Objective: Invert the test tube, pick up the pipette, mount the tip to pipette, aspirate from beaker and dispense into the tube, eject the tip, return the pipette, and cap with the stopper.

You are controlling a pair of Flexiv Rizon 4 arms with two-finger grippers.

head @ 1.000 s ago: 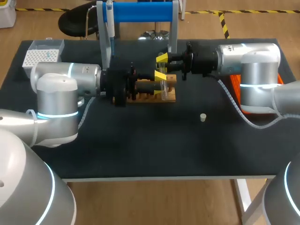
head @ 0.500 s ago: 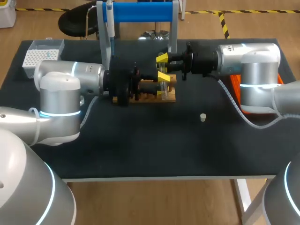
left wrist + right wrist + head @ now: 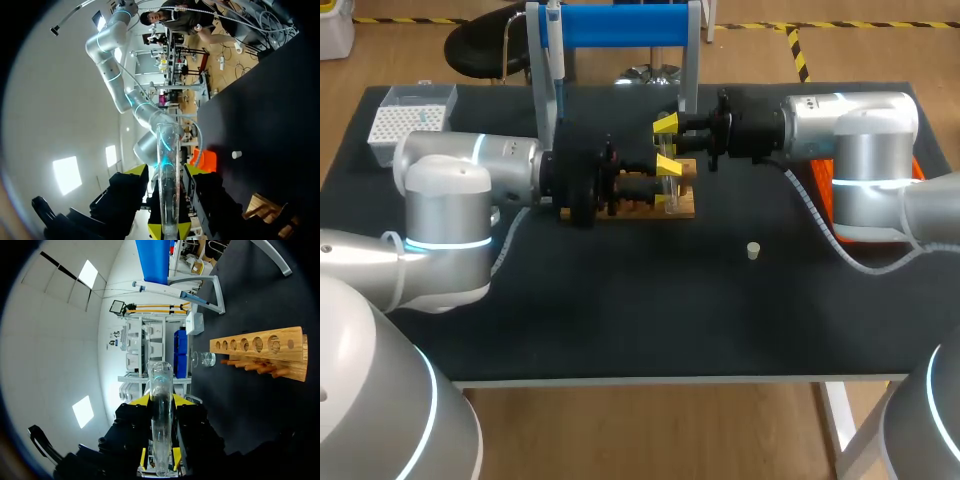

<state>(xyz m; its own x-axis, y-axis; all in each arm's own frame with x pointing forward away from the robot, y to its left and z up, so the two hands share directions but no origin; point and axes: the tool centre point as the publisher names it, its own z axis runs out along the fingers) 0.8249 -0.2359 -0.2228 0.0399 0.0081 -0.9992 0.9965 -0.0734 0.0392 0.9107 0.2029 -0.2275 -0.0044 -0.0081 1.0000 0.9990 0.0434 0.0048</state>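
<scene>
A small stopper [image 3: 753, 250] sits alone on the black table [image 3: 620, 320]. Farther back lies the wooden rack [image 3: 642, 208]. Over it the glass tube [image 3: 168, 165] is pinched by the right gripper, with the left gripper [image 3: 168, 229] still part open around it. Behind stand a white box [image 3: 408, 118] and the blue stand [image 3: 620, 25] holding the pipette [image 3: 553, 45].

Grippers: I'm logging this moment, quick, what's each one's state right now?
Left gripper: part open around the test tube.
Right gripper: closed on the test tube.

Clear glossy test tube [image 3: 161, 415]; pale wooden rack [image 3: 260, 357]; matt black table [image 3: 620, 300]; glossy silver right arm [image 3: 850, 130]
</scene>
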